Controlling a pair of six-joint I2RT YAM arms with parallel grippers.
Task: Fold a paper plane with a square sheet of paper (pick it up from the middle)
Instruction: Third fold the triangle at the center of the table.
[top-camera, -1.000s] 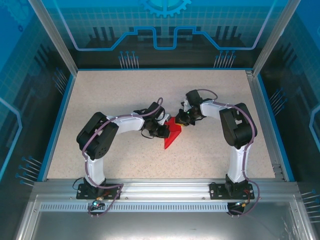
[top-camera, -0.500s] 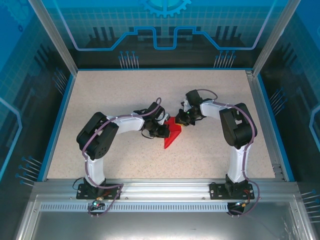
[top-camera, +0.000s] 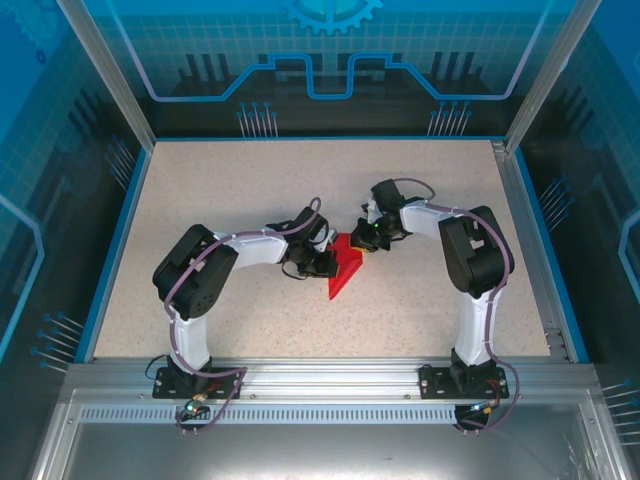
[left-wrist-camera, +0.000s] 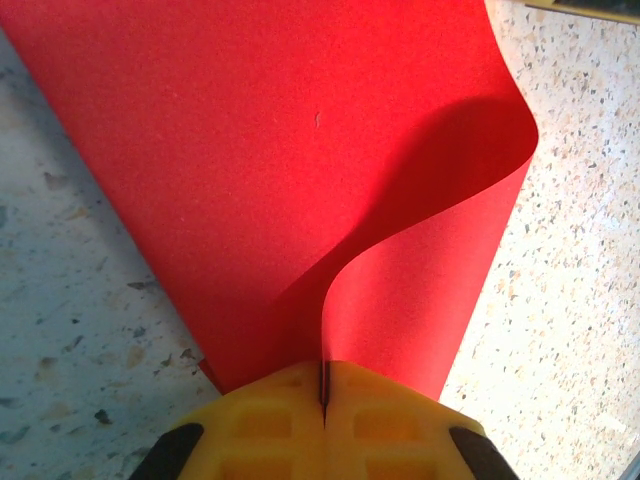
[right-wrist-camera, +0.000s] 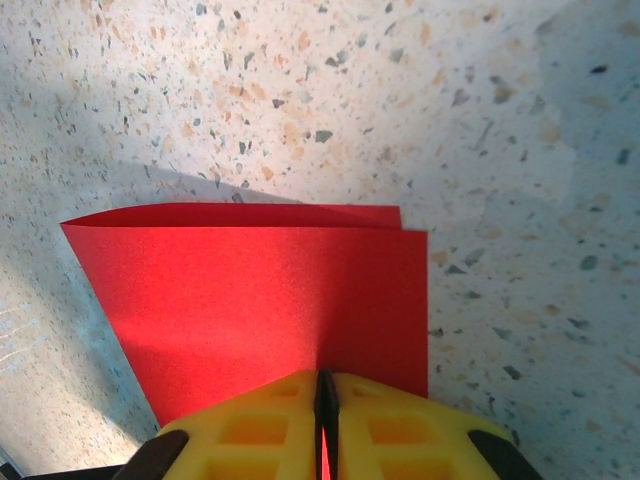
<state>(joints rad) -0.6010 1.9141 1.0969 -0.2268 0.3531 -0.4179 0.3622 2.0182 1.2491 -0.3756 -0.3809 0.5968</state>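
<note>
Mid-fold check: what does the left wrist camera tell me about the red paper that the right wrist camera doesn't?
Left wrist: the thin bright red paper sheet bows up in a curved, unflattened flap, pinched by the shut left gripper. Right wrist: two flat layers with slightly offset edges, pinched by the shut right gripper. Shared: a closed grip on the red paper above the speckled table.
</note>
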